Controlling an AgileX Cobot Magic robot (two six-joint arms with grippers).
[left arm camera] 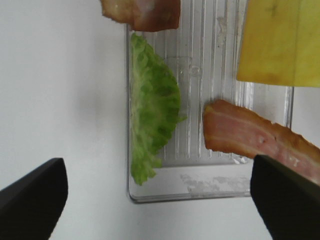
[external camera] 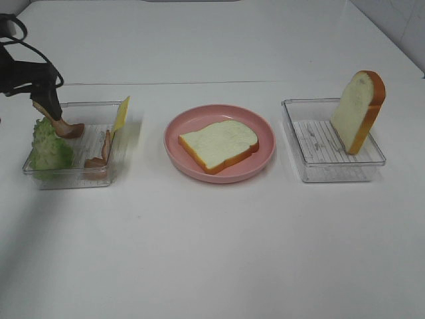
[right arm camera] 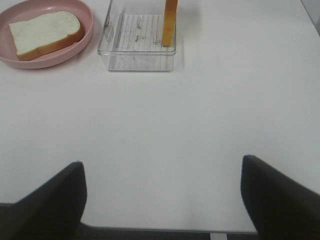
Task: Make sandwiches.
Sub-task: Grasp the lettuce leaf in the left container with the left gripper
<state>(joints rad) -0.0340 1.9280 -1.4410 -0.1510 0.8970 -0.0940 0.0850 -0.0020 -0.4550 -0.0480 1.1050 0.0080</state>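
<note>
Dark fingers of my left end effector point(left arm camera: 157, 167) are standing wide apart over the clear tray point(left arm camera: 210, 187) toward the tabletop's left edge, which is holding lettuce point(left arm camera: 152, 110), bacon strips point(left arm camera: 250, 135) and cheese point(left arm camera: 280, 40). My right end effector point(right arm camera: 161, 165) is hovering with its fingers apart, gripping nothing. One bread slice point(external camera: 219, 144) is lying flat on the pink plate point(external camera: 267, 143) mid-tabletop, and a second bread slice point(external camera: 358, 109) is leaning upright in the right-hand tray point(external camera: 332, 173).
</note>
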